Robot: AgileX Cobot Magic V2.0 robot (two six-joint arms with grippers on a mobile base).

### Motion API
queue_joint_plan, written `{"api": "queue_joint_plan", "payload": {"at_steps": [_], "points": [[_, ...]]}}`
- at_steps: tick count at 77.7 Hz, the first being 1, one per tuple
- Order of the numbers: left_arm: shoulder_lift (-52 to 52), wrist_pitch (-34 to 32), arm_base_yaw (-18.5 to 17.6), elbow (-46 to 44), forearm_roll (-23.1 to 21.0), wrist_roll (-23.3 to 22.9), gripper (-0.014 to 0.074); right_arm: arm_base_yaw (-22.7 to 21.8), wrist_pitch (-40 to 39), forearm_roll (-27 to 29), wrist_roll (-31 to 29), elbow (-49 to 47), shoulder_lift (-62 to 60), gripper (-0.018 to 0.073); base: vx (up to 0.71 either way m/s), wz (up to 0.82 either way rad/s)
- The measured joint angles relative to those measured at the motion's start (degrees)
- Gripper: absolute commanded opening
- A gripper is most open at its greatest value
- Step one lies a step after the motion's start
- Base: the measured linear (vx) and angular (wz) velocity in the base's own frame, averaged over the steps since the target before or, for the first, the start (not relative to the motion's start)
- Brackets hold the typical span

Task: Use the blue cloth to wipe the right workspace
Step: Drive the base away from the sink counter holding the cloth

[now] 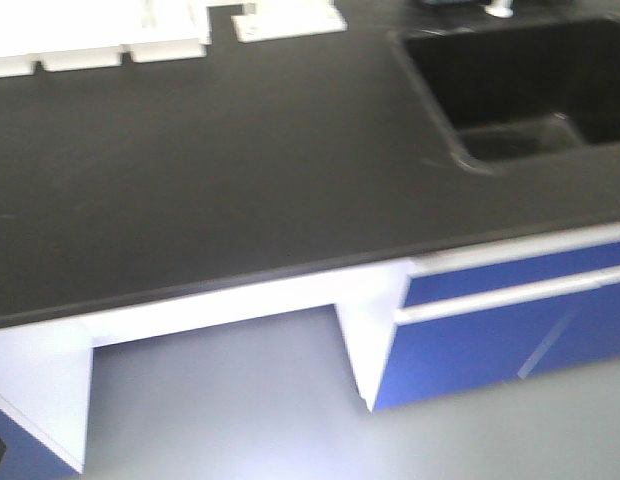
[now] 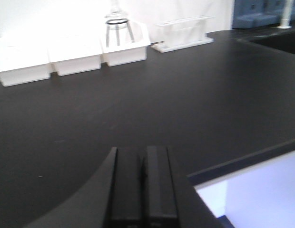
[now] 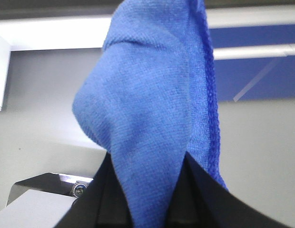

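While the blue cloth (image 3: 147, 118) hangs in the right gripper (image 3: 147, 190): we treat the pick-up as done and the wiping as not yet begun.
Right gripper: its two fingers (image 3: 102, 194) pinch the cloth between them. The fabric rises out of the jaws in one bunched fold, with the stitched hem on the right side.
Left gripper (image 2: 143, 183): fingers pressed together with nothing between them, above the black counter (image 2: 185, 95).
Cloth location: in the air, clear of any surface. Behind it we see grey floor (image 3: 261, 142) and blue cabinet fronts (image 3: 252, 76).
Right workspace: not in any view. The counter in front carries a sink basin (image 1: 530, 90) and white racks (image 2: 76, 59), so we judge it is not the surface to wipe.
Handling: we judge the cloth light, soft and limp. It will drape under its own weight, is not fragile, and should drag on a matte top rather than slide.
Where to hold: we advise the bunched middle, so that the loose fabric around it lies flat under pressure. A hem-only grip would let it trail.
Risk: a fold may slip from the fingers during a stroke.
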Motion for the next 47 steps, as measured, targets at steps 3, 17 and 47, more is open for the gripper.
{"api": "queue_joint_plan", "payload": {"at_steps": [3, 17, 47], "points": [[0.0, 0.0, 0.0, 0.0, 0.0, 0.0, -0.0006, 0.0, 0.0, 0.0, 0.0, 0.0, 0.0, -0.0004, -0.28, -0.46], [0.0, 0.0, 0.0, 0.0, 0.0, 0.0, -0.0006, 0.0, 0.0, -0.04, 0.0, 0.0, 0.0, -0.0004, -0.28, -0.45], [0.0, 0.0, 0.0, 0.0, 0.0, 0.0, -0.0006, 0.0, 0.0, -0.04, 0.0, 0.0, 0.0, -0.0004, -0.25, -0.49]]}}
